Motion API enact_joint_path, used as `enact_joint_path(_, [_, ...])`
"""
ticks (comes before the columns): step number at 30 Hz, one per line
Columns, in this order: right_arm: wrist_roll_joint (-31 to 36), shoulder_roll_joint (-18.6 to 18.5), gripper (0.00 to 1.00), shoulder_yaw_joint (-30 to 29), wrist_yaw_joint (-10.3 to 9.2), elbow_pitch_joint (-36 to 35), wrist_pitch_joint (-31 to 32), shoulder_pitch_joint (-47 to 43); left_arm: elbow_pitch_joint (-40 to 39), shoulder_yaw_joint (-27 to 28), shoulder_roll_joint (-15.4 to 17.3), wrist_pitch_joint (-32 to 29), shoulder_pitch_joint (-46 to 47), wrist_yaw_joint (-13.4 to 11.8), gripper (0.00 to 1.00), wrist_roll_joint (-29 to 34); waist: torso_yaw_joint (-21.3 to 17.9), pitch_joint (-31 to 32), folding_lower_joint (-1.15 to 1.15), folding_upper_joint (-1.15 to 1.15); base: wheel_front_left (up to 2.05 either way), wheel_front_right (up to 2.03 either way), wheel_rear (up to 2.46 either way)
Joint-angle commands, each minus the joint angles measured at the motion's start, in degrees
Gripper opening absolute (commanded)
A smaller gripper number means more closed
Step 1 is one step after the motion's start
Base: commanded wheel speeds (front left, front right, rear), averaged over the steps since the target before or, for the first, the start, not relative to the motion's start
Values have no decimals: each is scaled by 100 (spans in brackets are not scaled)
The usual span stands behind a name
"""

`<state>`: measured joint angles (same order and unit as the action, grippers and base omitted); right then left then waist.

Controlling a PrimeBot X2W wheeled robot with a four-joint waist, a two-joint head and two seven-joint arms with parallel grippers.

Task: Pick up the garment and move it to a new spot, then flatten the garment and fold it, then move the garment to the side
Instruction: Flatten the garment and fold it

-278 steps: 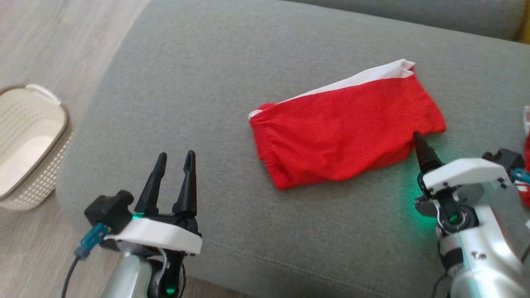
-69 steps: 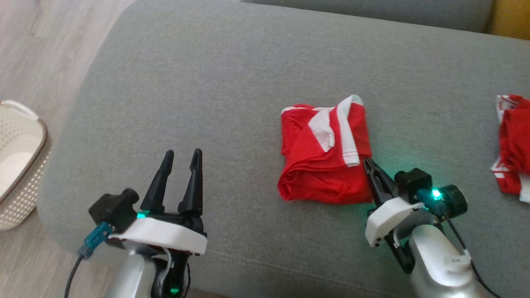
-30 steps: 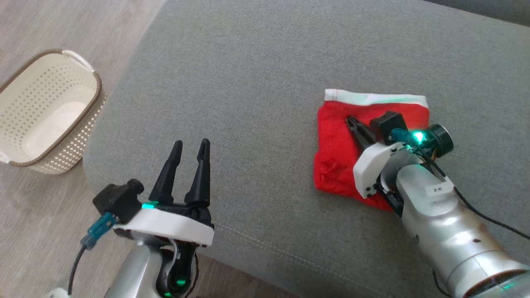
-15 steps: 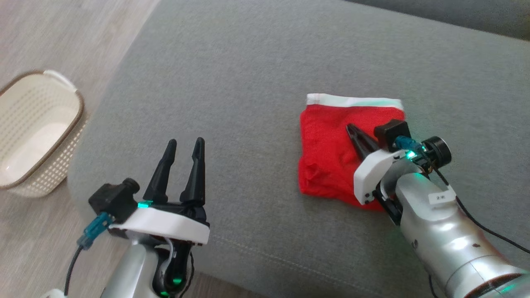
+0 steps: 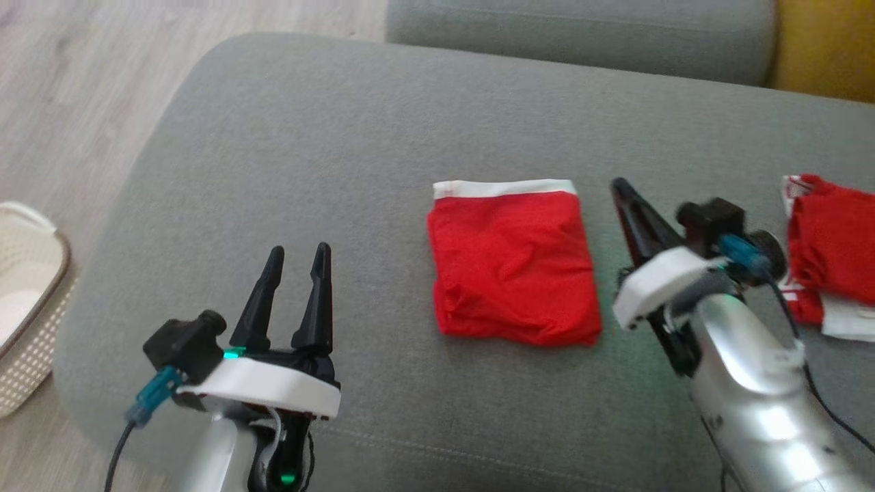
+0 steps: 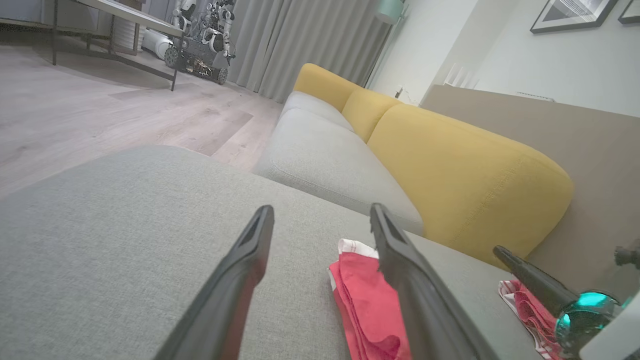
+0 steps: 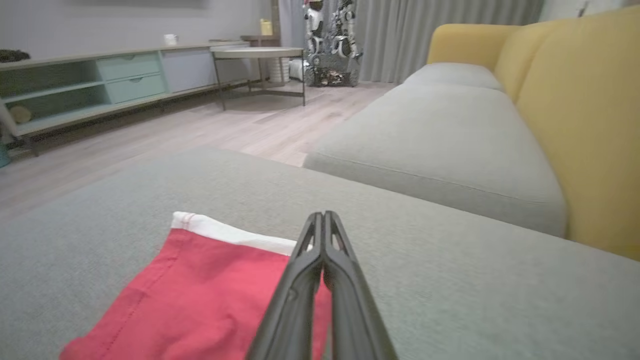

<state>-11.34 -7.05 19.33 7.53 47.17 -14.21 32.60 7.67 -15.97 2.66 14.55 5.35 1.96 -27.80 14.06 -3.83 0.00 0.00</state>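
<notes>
The folded garment lies on the grey sofa seat just left of your right tool, pressed together and empty, so it is nearer than your spread left tool.

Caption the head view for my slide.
Folded red garment on grey cushion; right gripper beside it, jaws shut; left gripper apart, jaws open.

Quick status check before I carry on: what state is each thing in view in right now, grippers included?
folded garment: folded square, flat on the grey cushion, white band at far edge, not held.
left gripper: open, empty, near the cushion's front edge.
right gripper: shut, empty, just right of the folded garment.
second red garment: crumpled, at the cushion's right.
basket: upright on the floor, left of the cushion.
</notes>
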Motion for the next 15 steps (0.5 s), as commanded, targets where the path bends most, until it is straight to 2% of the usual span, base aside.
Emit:
enact_joint_path(1, [82, -2, 0, -56, -4, -324, -77, -75, -213, 201, 21, 45, 122, -23, 100, 44, -155, 100, 0, 0, 0, 0, 0])
enact_joint_path(7, [526, -14, 0, -908, -4, -1362, -78, -939, -258, 323, 21, 45, 49, -36, 100, 97, -489, 178, 0, 0, 0, 0, 0])
enact_joint_path(14, [1036, 214, 0, -1738, -4, -2382, -69, -1837, -242, 431, 21, 45, -28, -4, 100, 132, -763, 171, 0, 0, 0, 0, 0])
enact_joint_path(15, [1085, 248, 31, -1804, -4, -2499, -65, -1932, -220, 438, 21, 45, -44, 5, 100, 156, -788, 164, 0, 0, 0, 0, 0])
